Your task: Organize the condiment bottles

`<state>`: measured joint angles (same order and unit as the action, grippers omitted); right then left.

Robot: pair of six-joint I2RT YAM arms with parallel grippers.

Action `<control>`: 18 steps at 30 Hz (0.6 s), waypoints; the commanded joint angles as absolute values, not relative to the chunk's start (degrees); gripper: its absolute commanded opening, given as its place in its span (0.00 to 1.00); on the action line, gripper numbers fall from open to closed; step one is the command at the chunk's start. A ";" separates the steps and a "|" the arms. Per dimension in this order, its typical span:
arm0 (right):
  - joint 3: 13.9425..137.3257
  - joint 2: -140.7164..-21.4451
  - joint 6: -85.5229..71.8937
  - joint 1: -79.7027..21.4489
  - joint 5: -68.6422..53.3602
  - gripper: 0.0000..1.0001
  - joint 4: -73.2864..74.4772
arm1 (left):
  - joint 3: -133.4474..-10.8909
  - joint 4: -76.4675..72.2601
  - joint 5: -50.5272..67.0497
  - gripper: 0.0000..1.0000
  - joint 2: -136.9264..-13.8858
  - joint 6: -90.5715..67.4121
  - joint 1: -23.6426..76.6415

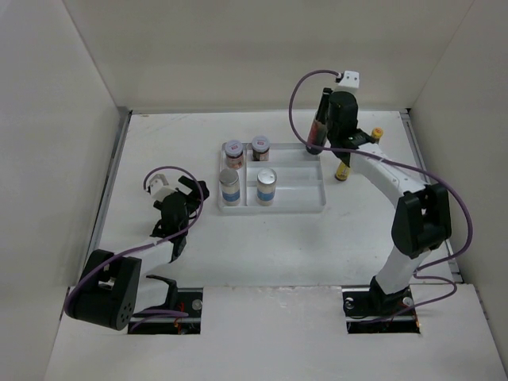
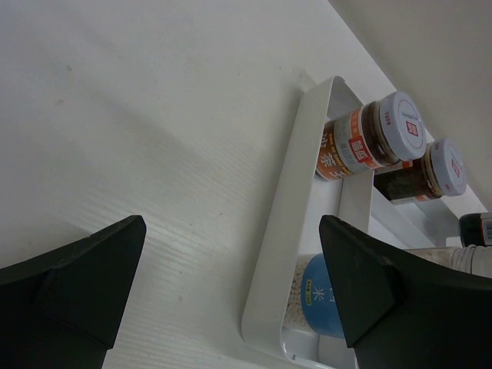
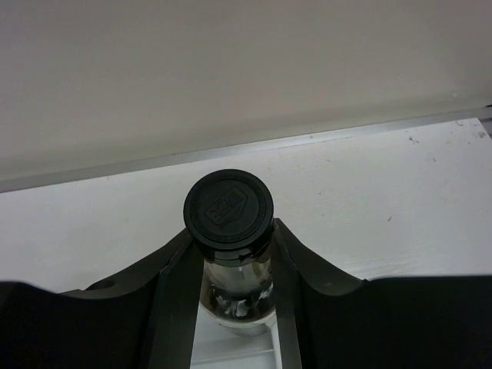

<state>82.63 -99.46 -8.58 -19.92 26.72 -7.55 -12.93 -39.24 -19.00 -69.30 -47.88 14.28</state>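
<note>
My right gripper point(image 1: 319, 131) is shut on the tall dark black-capped bottle point(image 1: 317, 135), upright over the back right of the white tray point(image 1: 294, 205). In the right wrist view the fingers point(image 3: 173, 292) clamp its neck below the black cap point(image 3: 228, 206). Two reddish-brown spice jars point(image 1: 233, 151) point(image 1: 260, 147) stand in the tray's back row, two silver-lidded blue-labelled jars point(image 1: 229, 187) point(image 1: 267, 185) in the front row. The tiny yellow bottle point(image 1: 343, 171) and the yellow-capped sauce bottle point(image 1: 378, 133) are right of the tray, partly hidden by the arm. My left gripper point(image 1: 189, 190) is open and empty, left of the tray.
The left wrist view shows the tray's near left corner point(image 2: 277, 254), the spice jars point(image 2: 369, 142) point(image 2: 419, 173) and a blue-labelled jar point(image 2: 319, 296) between the open fingers. White walls enclose the table on three sides.
</note>
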 commanded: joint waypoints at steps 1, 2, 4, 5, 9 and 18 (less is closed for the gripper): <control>84.11 -95.54 -8.52 -21.05 27.77 0.22 -18.02 | -14.85 -42.28 -18.37 1.00 -68.99 -48.34 14.19; 83.68 -95.54 -8.87 -21.22 27.77 0.22 -18.02 | -14.85 -42.28 -18.37 1.00 -69.08 -48.34 14.19; 82.45 -95.54 -9.23 -21.84 27.86 0.22 -18.37 | -14.85 -42.28 -18.37 1.00 -69.08 -48.34 14.19; 81.75 -95.36 -9.32 -22.19 27.95 0.22 -18.80 | -14.85 -42.28 -18.37 1.00 -69.08 -48.34 14.19; 79.02 -95.18 -9.49 -23.33 28.04 0.23 -19.86 | -14.85 -42.28 -18.37 1.00 -69.17 -48.34 14.19; 74.10 -96.77 -11.69 -23.68 28.39 0.50 -21.53 | -14.94 -42.28 -18.11 1.00 -69.26 -48.51 14.19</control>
